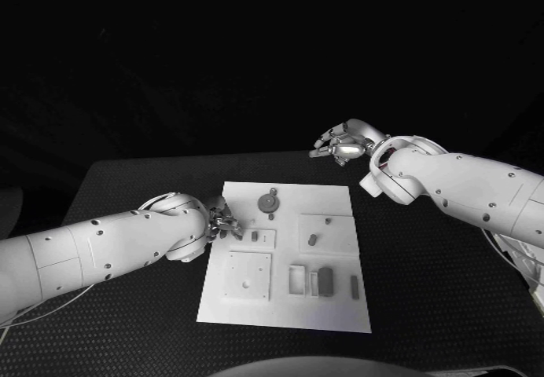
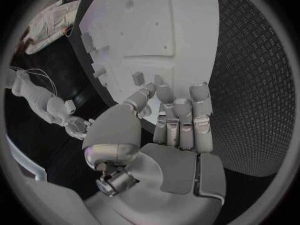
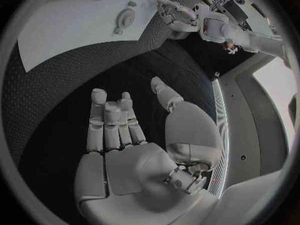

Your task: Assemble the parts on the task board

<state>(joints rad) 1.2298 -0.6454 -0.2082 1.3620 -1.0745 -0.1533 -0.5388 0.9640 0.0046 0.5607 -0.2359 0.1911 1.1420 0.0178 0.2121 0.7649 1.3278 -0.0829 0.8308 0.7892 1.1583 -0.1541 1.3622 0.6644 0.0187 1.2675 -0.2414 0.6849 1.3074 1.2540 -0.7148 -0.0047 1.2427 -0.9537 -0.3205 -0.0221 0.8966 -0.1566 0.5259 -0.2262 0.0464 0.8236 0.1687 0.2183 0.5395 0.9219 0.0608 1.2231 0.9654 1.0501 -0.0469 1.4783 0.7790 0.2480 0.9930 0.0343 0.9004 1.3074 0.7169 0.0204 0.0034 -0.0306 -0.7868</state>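
The white task board (image 1: pixel 255 312) lies in the middle of the table. A round grey part (image 1: pixel 269 202) sits near its far edge, and small parts (image 1: pixel 310 239) and a dark bar (image 1: pixel 325 281) stand further in. My left hand (image 1: pixel 223 221) is at the board's left edge, fingers closed on a small part (image 1: pixel 255 236). In the left wrist view the left hand (image 2: pixel 178 120) has its thumb tip close to a small block (image 2: pixel 138 78) on the board (image 2: pixel 175 30). My right hand (image 1: pixel 343 143) hovers beyond the board's far right corner. The right wrist view shows the right hand (image 3: pixel 125 130) spread and empty.
The black textured table (image 1: pixel 442 283) surrounds the board, with bare surface to the right of it. A square plate (image 1: pixel 248 275) and a rectangular frame (image 1: pixel 297 280) sit on the board's near half. In the right wrist view the round part (image 3: pixel 125 19) lies on the board (image 3: pixel 69 30).
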